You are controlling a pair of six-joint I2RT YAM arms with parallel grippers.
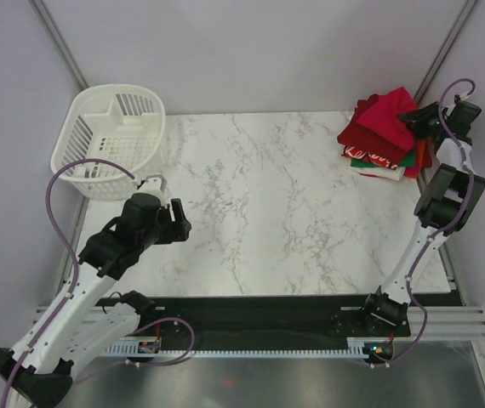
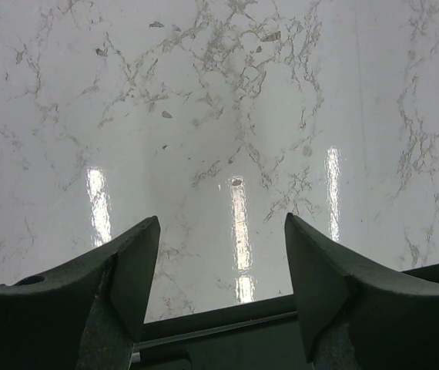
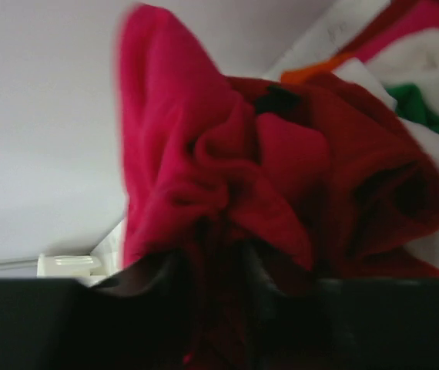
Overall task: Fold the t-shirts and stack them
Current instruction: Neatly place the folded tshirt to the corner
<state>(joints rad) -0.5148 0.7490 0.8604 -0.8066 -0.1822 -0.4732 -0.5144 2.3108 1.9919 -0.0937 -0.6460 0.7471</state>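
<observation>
A stack of folded t-shirts (image 1: 377, 157) in dark red, white, green and orange lies at the table's back right corner. A bright red t-shirt (image 1: 385, 113) lies bunched on top of it. My right gripper (image 1: 414, 121) is opening on a fold of this red t-shirt (image 3: 204, 177), which fills the right wrist view; the dark red shirt (image 3: 373, 169) and white and green cloth (image 3: 427, 116) show beside it. My left gripper (image 1: 173, 219) is open and empty, well above bare marble (image 2: 219, 116) at the left.
A white slatted plastic basket (image 1: 106, 140) stands at the table's back left corner. The marble table (image 1: 268, 212) ends at a black rail at its near edge (image 1: 251, 310). Walls and metal posts enclose the back.
</observation>
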